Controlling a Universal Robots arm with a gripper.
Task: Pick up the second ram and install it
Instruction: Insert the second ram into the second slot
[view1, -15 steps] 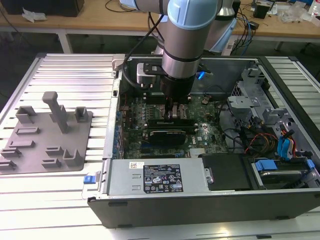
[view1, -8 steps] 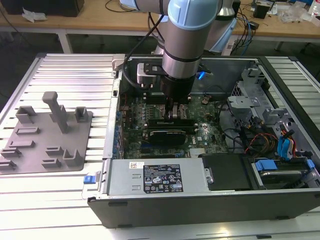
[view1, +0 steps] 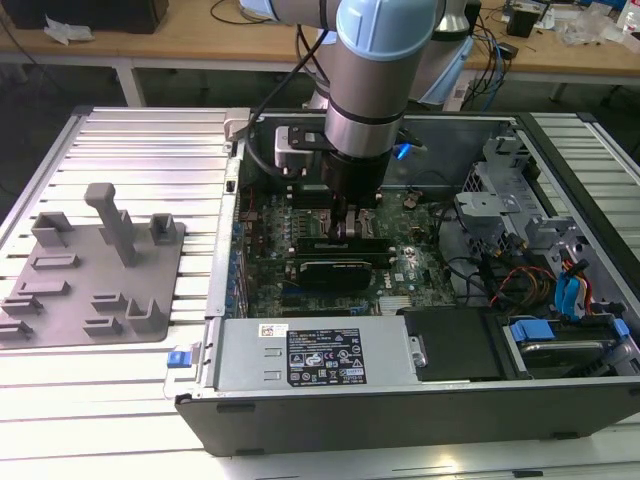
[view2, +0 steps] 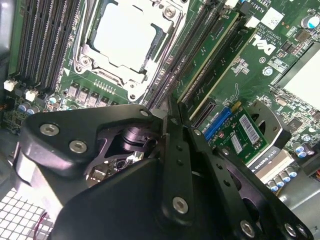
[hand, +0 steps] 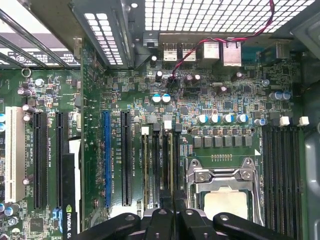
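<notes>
Closest to the lens in both wrist views is the black linkage of the gripper (view2: 169, 116), its bolted arms converging on two fingers (view2: 175, 145) set so close that only a thin slit shows between them. From my seat I read that slit as clamped on the second ram (hand: 171, 167). I see the ram edge-on, as a narrow strip running out from between the fingertips along the memory slots (hand: 155, 165). I cannot tell whether it is seated in a slot or held just above one. Those slots lie just beside the processor socket (hand: 225, 195), whose metal frame and pale square centre show in both wrist views, and a second bank of dark slots (hand: 282, 165) lies on the socket's other side. Further across the green motherboard (hand: 225, 100), in the first wrist view, I see a blue expansion slot (hand: 106, 160), a white one (hand: 15, 150), and a red and black wire pair (hand: 210, 47) near the rear ports. In the exterior view the arm (view1: 385, 70) stands upright over the open computer case (view1: 400, 410), with the gripper down at the board, just beyond a black graphics card (view1: 340, 272). A labelled power supply (view1: 320, 355) lies along the case's near edge. Well apart, on the exterior view's left, the grey tray (view1: 75, 310) sits on the slatted table (view1: 150, 150), with its moulded blocks and one tall post standing up from it.
</notes>
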